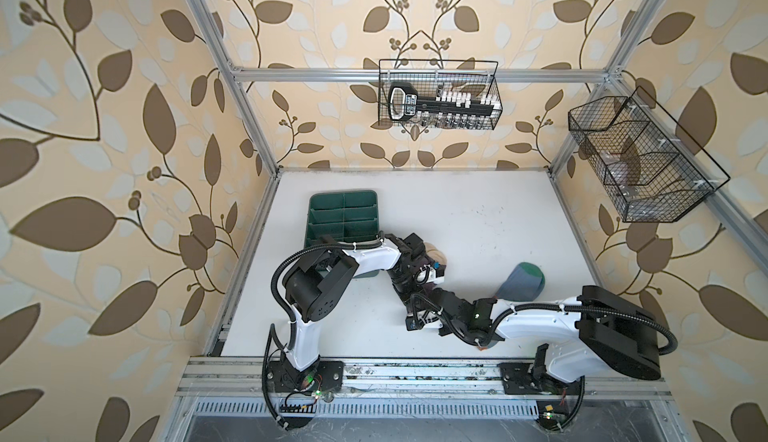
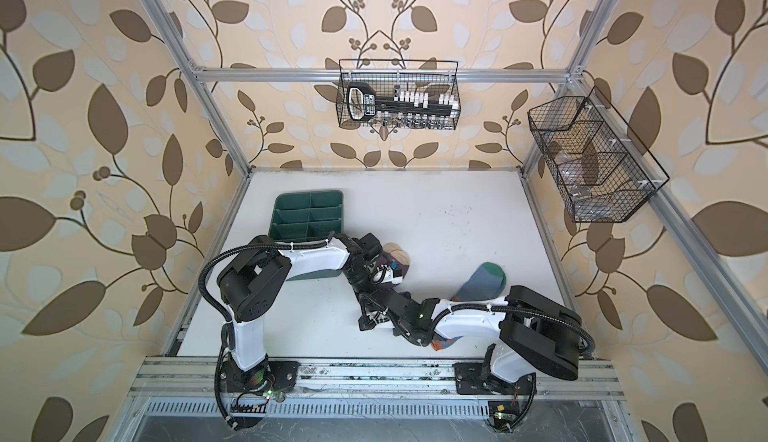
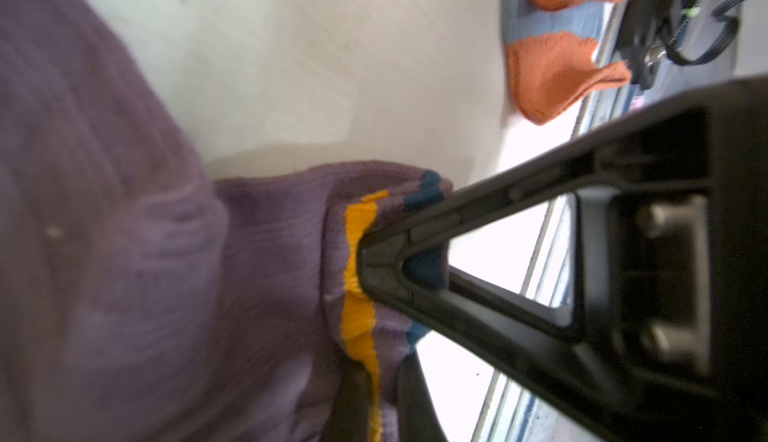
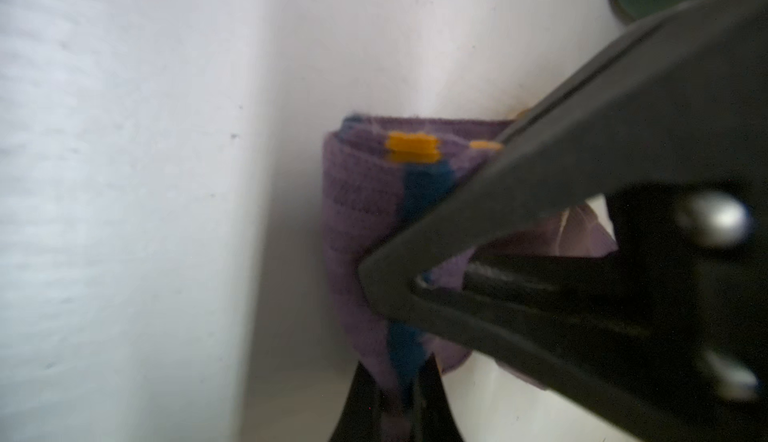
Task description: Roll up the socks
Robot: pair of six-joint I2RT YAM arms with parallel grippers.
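Observation:
The purple sock (image 1: 428, 260) lies mid-table with its beige toe toward the back, mostly hidden under both wrists in both top views. My left gripper (image 3: 382, 375) is shut on its cuff at the orange stripe. My right gripper (image 4: 399, 377) reaches across and is shut on the same cuff by the navy stripe, where the purple sock (image 4: 361, 211) is folded over. Each wrist view shows that gripper's own black finger pressed against the cloth. The grey-blue sock (image 1: 519, 284) lies flat to the right, green end at the back, running under the right arm, its orange cuff (image 3: 552, 74) near the front edge.
A green divided tray (image 1: 343, 194) stands at the back left, partly under the left arm. Two wire baskets hang on the frame, one at the back (image 1: 440, 94) and one on the right (image 1: 640, 157). The aluminium rail (image 1: 415, 371) runs along the table's front.

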